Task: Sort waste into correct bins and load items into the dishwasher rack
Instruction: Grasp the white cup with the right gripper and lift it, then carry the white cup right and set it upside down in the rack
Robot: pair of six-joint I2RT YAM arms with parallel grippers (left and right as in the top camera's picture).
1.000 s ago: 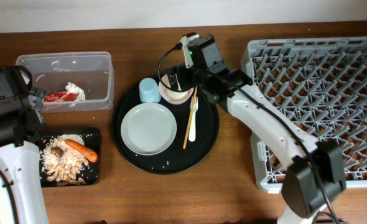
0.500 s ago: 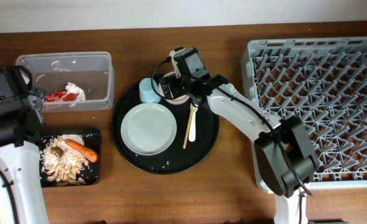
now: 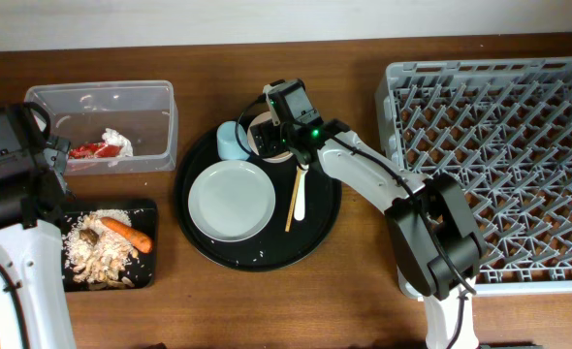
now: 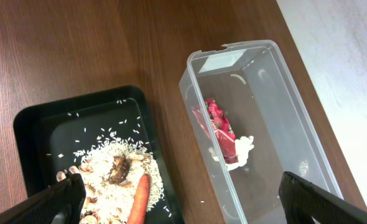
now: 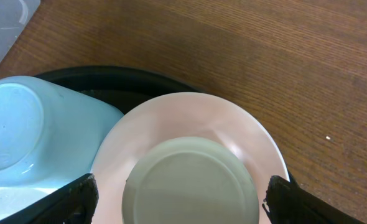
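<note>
1. Right gripper [image 5: 180, 194]: the jaws stand wide apart, gripping nothing, with one finger on each side of the small white cup [image 5: 190, 183].
2. The white cup sits nested inside the pink bowl [image 5: 233, 124], at the far edge of the round black tray [image 3: 325, 208].
3. Risk: the fingers stand near the bowl's rim. If they close on the bowl, its wide, smooth wall may slip from the pads, and the loose cup may topple out once the bowl tilts.
4. Risk: the light blue cup [image 5: 28, 130] lies close against the bowl's left side. A finger coming down there may jam on it or shove it across the tray.
5. The white plastic utensil [image 3: 300, 194] and chopsticks [image 3: 290, 208] lie just right of the grey plate [image 3: 232, 201], near the bowl. A dragged bowl may scatter them.
6. The dishwasher rack [image 3: 499, 145] stands well to the right and holds none of these items.
7. Left gripper [image 4: 186, 199]: the jaws are spread and empty, hovering over the black tray [image 4: 28, 124] and the clear tub [image 4: 190, 99].
8. Waste looks sorted: rice [image 4: 102, 162] and carrot [image 4: 138, 199] lie in the tray, red wrapper [image 4: 214, 121] and napkin [image 4: 236, 149] in the tub.
</note>
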